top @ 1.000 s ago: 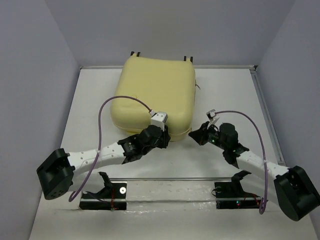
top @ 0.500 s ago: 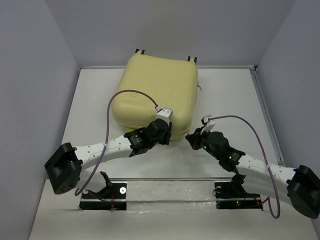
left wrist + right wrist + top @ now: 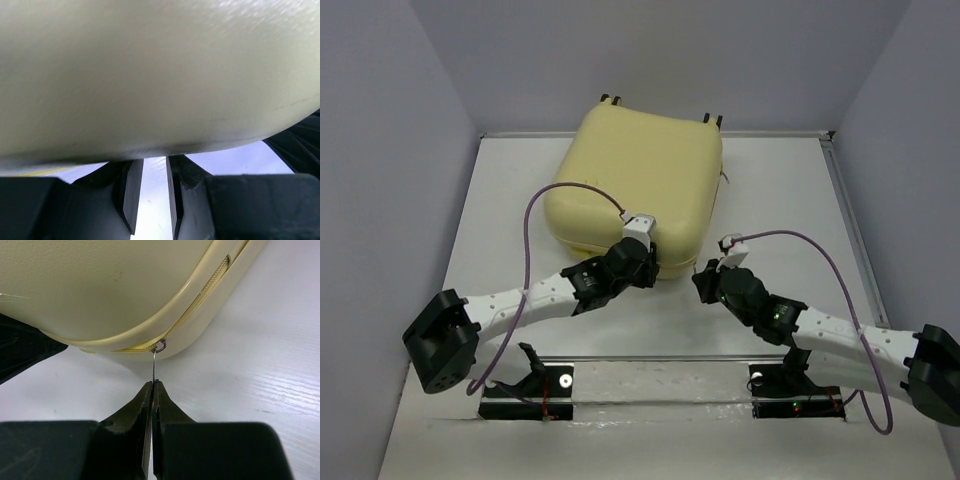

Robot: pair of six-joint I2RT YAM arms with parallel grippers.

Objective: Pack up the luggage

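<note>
Shut luggage (image 3: 635, 180) lies flat, long axis near-to-far, wheels (image 3: 610, 99) far and skewed right; right gripper (image 3: 153, 385) pinches its zipper pull (image 3: 154, 365), left gripper (image 3: 154, 165) has jaws slightly apart.

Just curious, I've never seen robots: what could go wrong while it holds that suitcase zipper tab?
The right gripper pinches only the thin zipper pull, which might slip free. The zipper bends round the luggage corner and could jam there. With the left gripper open, the luggage may slide.
</note>
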